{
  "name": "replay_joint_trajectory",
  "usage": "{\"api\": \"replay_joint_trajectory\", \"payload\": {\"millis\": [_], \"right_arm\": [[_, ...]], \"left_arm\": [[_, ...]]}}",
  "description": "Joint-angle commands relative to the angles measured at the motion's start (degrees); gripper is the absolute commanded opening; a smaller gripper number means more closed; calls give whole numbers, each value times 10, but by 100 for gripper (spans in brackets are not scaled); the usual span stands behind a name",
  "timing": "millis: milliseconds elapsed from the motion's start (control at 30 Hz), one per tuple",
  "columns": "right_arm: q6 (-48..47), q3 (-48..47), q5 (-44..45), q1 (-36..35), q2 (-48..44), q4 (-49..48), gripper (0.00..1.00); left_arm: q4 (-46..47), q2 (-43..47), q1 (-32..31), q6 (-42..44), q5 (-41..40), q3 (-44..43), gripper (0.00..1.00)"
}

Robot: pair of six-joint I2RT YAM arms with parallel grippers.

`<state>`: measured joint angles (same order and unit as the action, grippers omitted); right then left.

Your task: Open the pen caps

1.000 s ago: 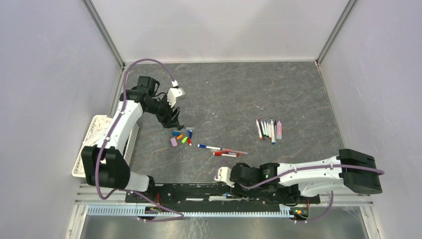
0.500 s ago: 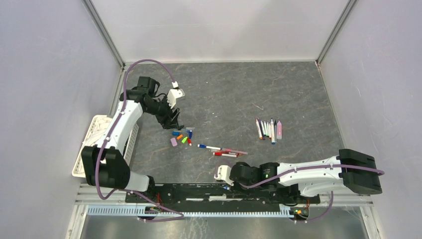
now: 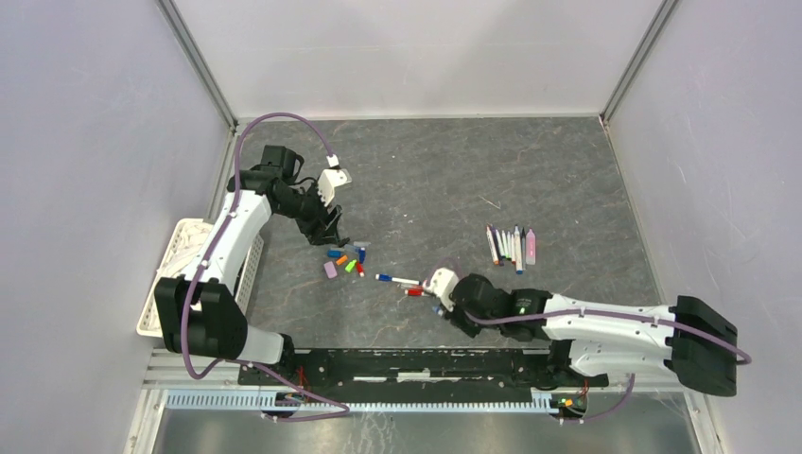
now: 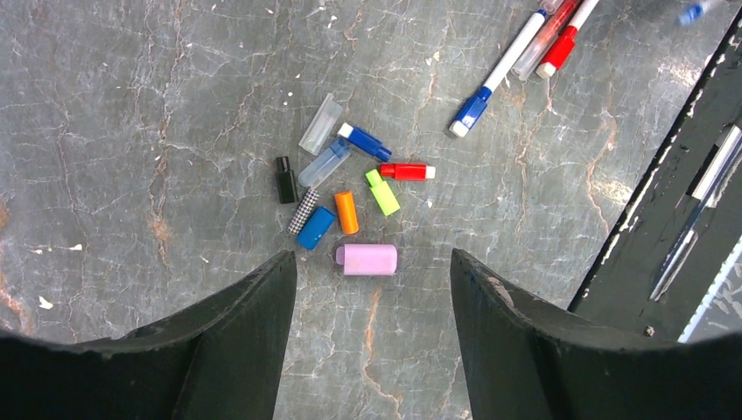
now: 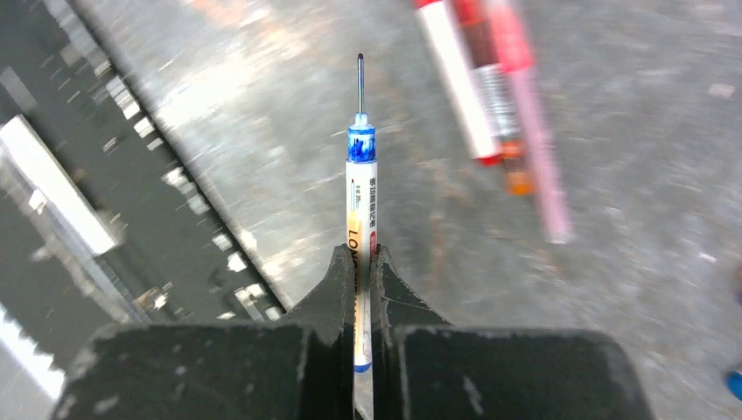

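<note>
Slim white pen (image 5: 360, 201); stubby plastic caps (image 4: 346, 213); veined table (image 4: 131, 105)

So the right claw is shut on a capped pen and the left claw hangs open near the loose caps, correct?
Not quite. The pen in the right claw is uncapped: the right wrist view shows its bare tip. The left claw does hang open near the loose caps.

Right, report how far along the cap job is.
Done: loose caps lie piled by the open left tool; a row of pens sits aside. In hand: the right tool is shut on a bare-tipped blue pen. Left: at least the blue-capped pen and red-capped pen.
</note>
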<state>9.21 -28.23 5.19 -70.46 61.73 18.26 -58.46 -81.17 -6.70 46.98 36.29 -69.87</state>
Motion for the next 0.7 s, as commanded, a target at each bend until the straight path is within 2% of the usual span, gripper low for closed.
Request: {"api": "replay_joint_trajectory", "payload": {"millis": [0, 300, 667], "right_arm": [[19, -47, 78, 79, -21, 14, 0], [60, -126, 115, 253, 93, -3, 0], [91, -120, 150, 339, 199, -82, 0]], "left_arm": [[-4, 10, 5, 22, 21, -21, 71], [-4, 8, 5, 13, 33, -26, 71], [-14, 15, 5, 17, 47, -19, 71]]}}
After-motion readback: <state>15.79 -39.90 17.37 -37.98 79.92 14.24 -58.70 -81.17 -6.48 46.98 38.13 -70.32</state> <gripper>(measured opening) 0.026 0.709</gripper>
